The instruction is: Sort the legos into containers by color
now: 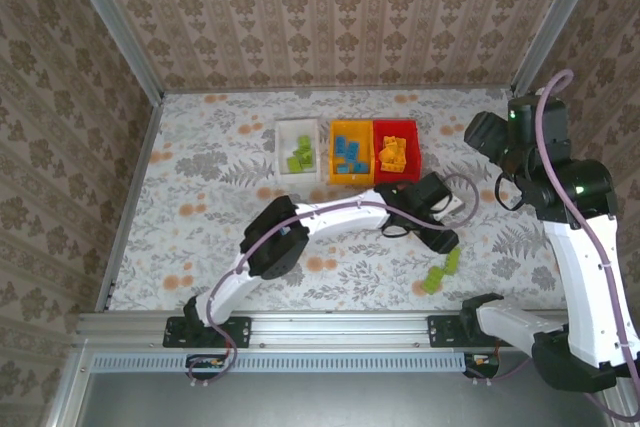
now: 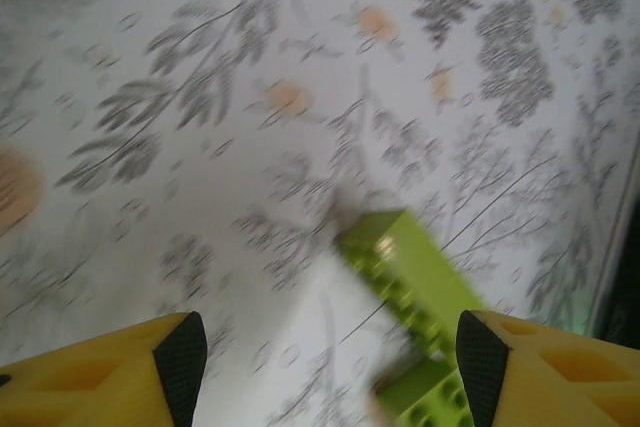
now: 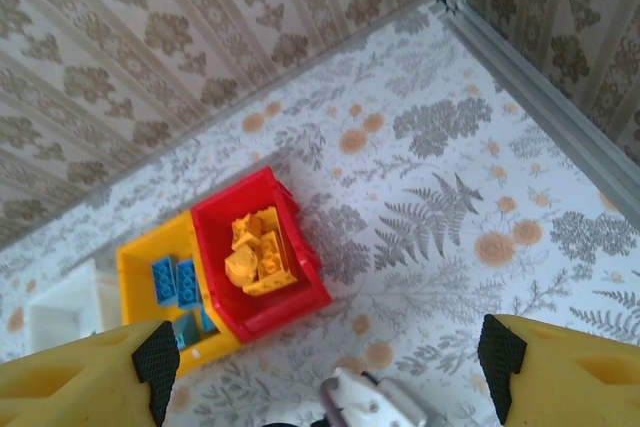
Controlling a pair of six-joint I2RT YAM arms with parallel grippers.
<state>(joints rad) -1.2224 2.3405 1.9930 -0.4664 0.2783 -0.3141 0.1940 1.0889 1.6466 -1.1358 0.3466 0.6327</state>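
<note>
Top external: left arm stretches rightward, left hand (image 1: 443, 241) wide above green legos (image 1: 440, 272); right hand (image 1: 482, 133) raised, wide, empty.

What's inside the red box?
A pile of orange legos sits inside the red box. The bottom of the box under the pile is covered, so you cannot see whether anything else lies beneath.

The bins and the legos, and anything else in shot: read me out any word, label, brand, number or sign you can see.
No text can be read anywhere.
The white bin, yellow-orange bin and red bin show no label.
The studs of the green lego in the left wrist view are too blurred to show any marking.
</note>
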